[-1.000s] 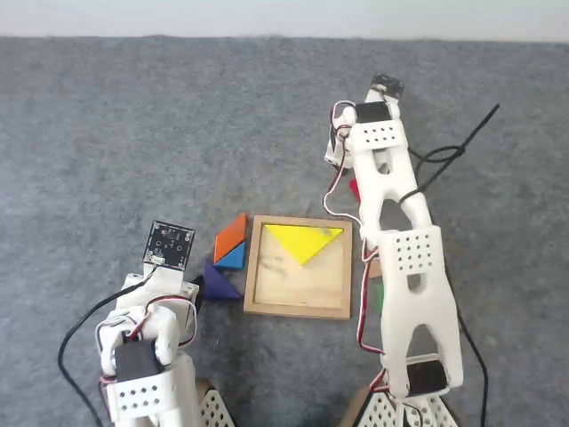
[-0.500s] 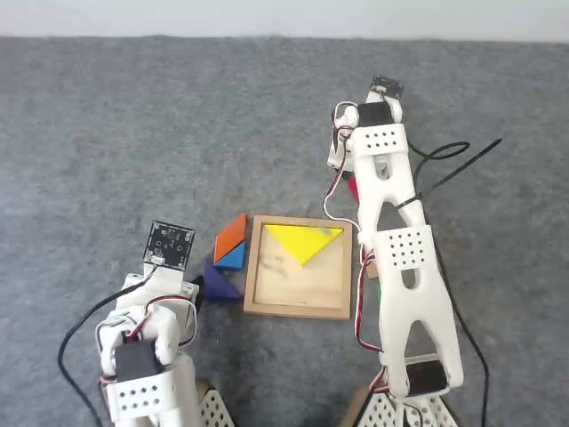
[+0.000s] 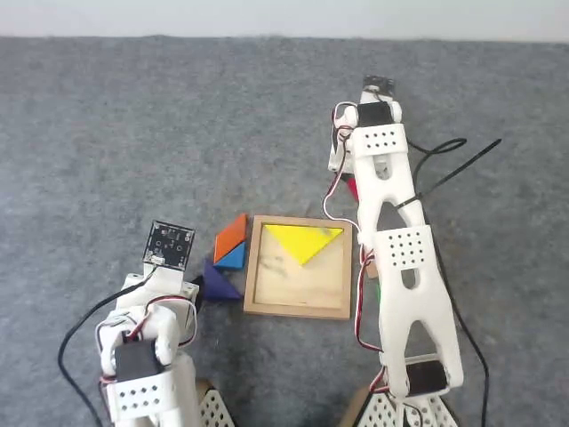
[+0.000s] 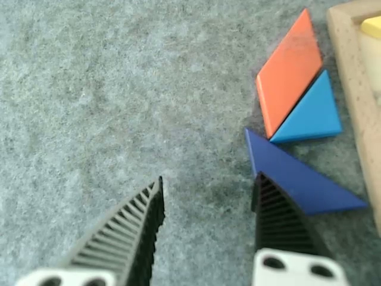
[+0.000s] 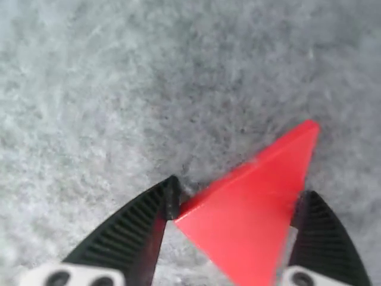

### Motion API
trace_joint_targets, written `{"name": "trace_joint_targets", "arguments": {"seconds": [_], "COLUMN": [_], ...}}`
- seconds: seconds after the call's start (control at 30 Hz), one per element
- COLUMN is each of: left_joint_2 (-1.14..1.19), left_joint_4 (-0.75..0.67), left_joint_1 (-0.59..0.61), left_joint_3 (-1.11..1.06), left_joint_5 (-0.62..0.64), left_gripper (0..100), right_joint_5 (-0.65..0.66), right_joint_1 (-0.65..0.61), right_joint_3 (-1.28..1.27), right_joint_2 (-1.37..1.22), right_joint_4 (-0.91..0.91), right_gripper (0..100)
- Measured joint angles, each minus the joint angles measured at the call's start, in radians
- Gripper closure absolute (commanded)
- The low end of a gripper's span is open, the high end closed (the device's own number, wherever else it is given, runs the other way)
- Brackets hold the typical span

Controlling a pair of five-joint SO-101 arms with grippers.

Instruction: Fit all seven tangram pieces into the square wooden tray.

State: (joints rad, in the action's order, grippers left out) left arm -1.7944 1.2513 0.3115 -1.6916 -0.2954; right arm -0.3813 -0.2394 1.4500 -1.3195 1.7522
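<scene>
Right jaws pinch the red triangle [image 5: 250, 226]; left jaws gape wide, holding nothing.

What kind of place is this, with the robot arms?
Probably a robot practice table, maybe in a lab: a left arm and right arm stand on a grey mat, with a wooden tray holding a yellow triangle between them.

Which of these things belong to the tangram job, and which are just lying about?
Job: wooden tray, yellow triangle, orange parallelogram, light blue triangle, dark blue triangle, red triangle, green piece.
Lying about: grey carpet, the arms' cables.
</scene>
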Motion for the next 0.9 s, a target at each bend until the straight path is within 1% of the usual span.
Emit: {"name": "trace_joint_targets", "arguments": {"seconds": [0.13, 0.27, 0.33, 0.47, 0.5, 0.9], "left_joint_2": [0.0, 0.0, 0.0, 0.0, 0.0, 0.0], "left_joint_4": [0.0, 0.0, 0.0, 0.0, 0.0, 0.0], "left_joint_1": [0.0, 0.0, 0.0, 0.0, 0.0, 0.0], "left_joint_3": [0.0, 0.0, 0.0, 0.0, 0.0, 0.0], "left_joint_5": [0.0, 0.0, 0.0, 0.0, 0.0, 0.0], "left_gripper": [77, 77, 77, 77, 77, 77], "right_joint_5": [0.011, 0.018, 0.044, 0.08, 0.081, 0.219], "right_joint_1": [0.0, -0.002, -0.002, -0.002, -0.002, 0.002], "right_joint_3": [0.0, 0.0, 0.0, 0.0, 0.0, 0.0], "right_joint_2": [0.0, 0.0, 0.0, 0.0, 0.0, 0.008], "right_joint_4": [0.002, 0.002, 0.002, 0.002, 0.002, 0.005], "right_gripper": [63.8, 63.4, 65.0, 76.1, 77.2, 77.5]}}
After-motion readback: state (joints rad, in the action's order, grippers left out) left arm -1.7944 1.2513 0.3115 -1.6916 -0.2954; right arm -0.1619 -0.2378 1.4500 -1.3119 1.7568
